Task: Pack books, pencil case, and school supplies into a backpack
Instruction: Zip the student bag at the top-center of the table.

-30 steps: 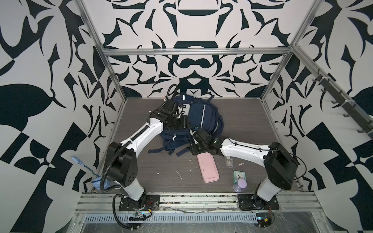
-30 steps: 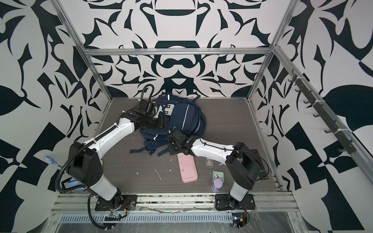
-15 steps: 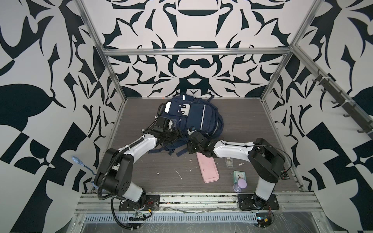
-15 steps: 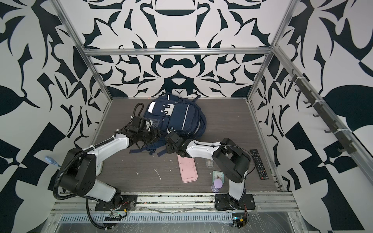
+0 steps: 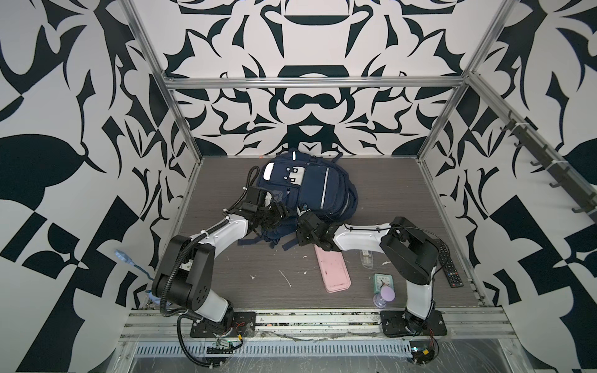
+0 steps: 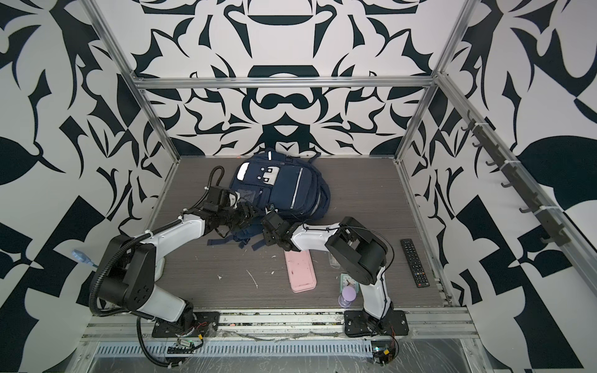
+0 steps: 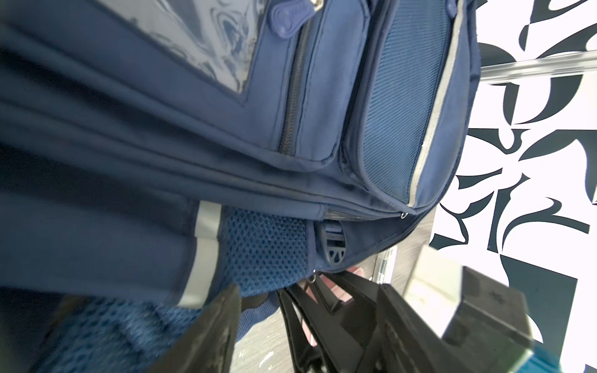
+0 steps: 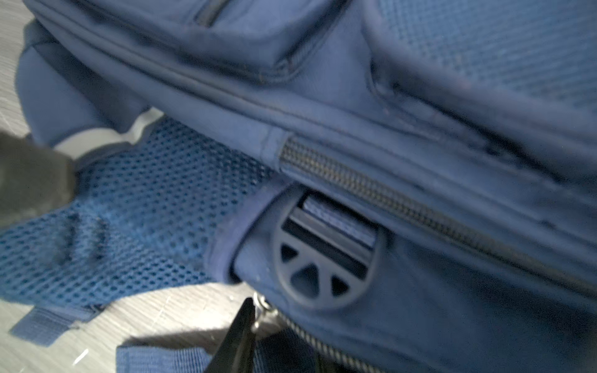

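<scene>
**Both grippers low at the near edge of the backpack**

The backpack (image 5: pixel 316 187) lies flat on the table (image 5: pixel 403 200), close to the back wall. Its front pockets face up and its straps trail toward the front. The left gripper (image 5: pixel 279 211) and the right gripper (image 5: pixel 302 218) are both low at its near edge, just beside each other.

In the left wrist view the left jaws stand spread apart. One finger (image 7: pixel 216 326) is against the blue mesh padding (image 7: pixel 265 248) of a strap.

In the right wrist view one thin finger (image 8: pixel 240 339) of the right gripper sits just beside a small metal zipper ring (image 8: pixel 260 302), under a round dark buckle (image 8: pixel 326 264). The second finger does not show clearly, so it cannot be told if these jaws are pressed together or pinch the ring.

The pencil case (image 5: pixel 332 268) lies on the table in front of the backpack, with its far end under the right wrist. The school supplies (image 5: pixel 366 258) lie near it on its right, partly hidden by the right arm. A mint-green clock (image 5: pixel 381 281) and a purple hourglass-shaped thing (image 5: pixel 382 295) stand near the front edge. A black remote (image 5: pixel 447 264) lies at the right edge.
</scene>
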Controlling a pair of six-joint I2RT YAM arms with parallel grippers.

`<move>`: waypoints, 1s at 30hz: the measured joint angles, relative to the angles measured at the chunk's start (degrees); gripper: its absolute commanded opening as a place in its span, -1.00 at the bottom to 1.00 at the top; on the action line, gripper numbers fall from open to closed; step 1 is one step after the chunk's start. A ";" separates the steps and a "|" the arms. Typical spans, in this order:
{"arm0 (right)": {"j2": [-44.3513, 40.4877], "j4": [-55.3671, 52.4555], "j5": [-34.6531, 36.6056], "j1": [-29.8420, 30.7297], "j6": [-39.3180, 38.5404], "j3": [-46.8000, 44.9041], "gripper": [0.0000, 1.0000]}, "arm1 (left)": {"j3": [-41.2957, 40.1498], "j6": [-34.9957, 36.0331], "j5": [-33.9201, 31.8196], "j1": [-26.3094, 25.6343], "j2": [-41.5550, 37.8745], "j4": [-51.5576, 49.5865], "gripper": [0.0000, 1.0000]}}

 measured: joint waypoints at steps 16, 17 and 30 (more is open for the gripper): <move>3.08 -1.70 1.75 0.00 -1.64 4.87 -0.77 | -2.60 0.09 -0.04 0.26 -0.66 -0.46 0.40; 3.06 -2.03 1.88 0.00 -1.88 4.87 -0.82 | -2.75 0.13 -0.04 0.26 -0.63 -0.48 0.40; -0.31 -7.54 -1.46 -0.17 -3.61 4.11 -1.00 | -1.77 -0.15 -0.04 0.26 5.70 0.52 0.14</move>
